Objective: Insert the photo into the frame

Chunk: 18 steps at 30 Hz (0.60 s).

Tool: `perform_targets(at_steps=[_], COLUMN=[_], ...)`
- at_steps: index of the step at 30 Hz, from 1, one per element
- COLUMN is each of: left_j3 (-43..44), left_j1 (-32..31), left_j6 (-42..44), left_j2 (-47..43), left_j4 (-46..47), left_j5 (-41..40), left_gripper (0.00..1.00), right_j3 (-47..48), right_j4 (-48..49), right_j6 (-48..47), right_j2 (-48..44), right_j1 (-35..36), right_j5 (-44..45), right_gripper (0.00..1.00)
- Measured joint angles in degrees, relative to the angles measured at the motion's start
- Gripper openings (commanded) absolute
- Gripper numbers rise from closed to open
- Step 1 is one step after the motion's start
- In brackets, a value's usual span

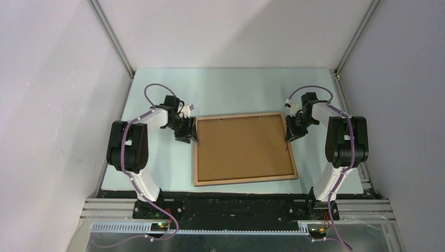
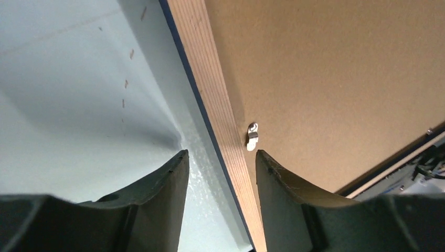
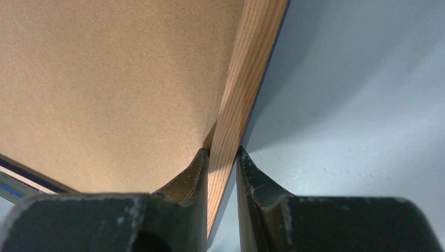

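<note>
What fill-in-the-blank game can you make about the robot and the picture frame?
The backing board inside the frame is coloured ____.
The right gripper is ____ on the frame's wooden rail.
The left gripper straddles the other rail with jaws ____.
The small metal clip shows beside the ____ gripper.
Missing words: brown, shut, open, left.

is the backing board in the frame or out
In. The backing board fills the frame inside its wooden rails, a metal tab at its edge.
</note>
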Motion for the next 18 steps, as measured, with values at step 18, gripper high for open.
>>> perform_targets(at_steps=[18], left_j3=[1.42], left_j1=[-7.28], left_j6=[0.96], left_j2=[0.04], left_j4=[-0.02], left_j5=[-7.10], left_gripper=[0.55], right_j3=[0.00], right_j4=[0.31], right_j6=[-0.09], right_j2=[0.55], right_j1=[-2.73], right_j5=[-3.74], right_gripper=[0.10])
